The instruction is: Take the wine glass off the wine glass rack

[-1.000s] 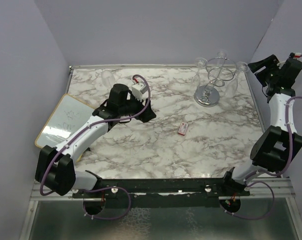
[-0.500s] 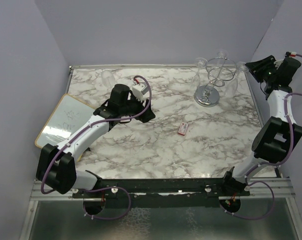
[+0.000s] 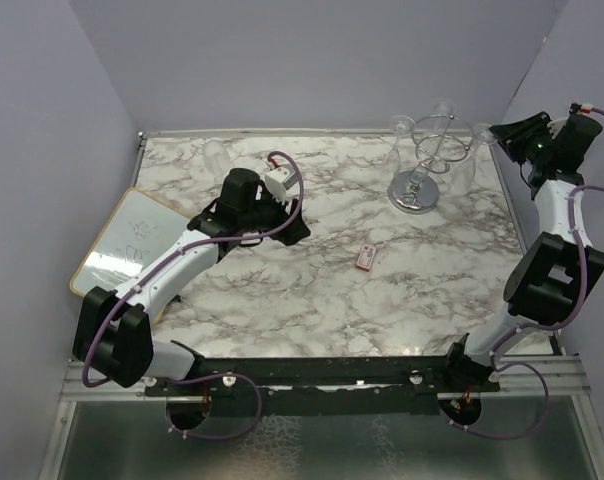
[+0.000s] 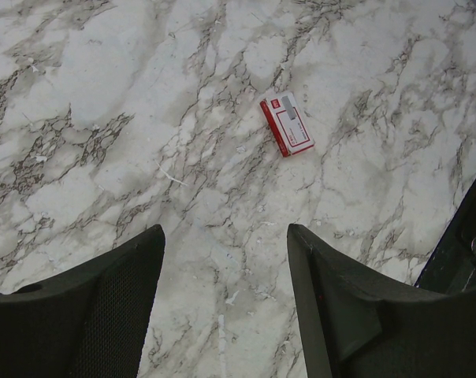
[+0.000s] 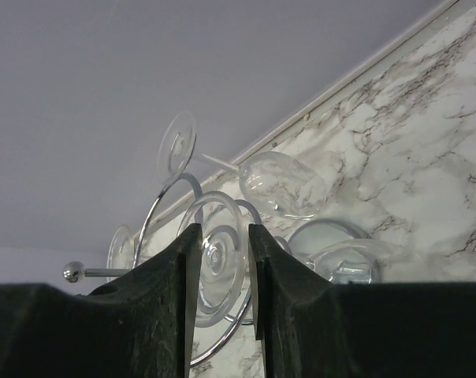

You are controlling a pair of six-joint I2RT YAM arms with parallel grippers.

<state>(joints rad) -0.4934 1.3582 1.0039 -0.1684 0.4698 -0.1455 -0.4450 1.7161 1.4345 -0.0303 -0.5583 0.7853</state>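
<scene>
Wine glass rack at far right corner of desk, wine glass hanging on its ring, right fingers close-set either side of its foot, grip cannot tell, left fingers wide apart, holding nothing, above desk near small red box.

top: high over the near side, whole desk
left wrist: close, facing down, shares box with top
right wrist: probably sideways, near rack
</scene>
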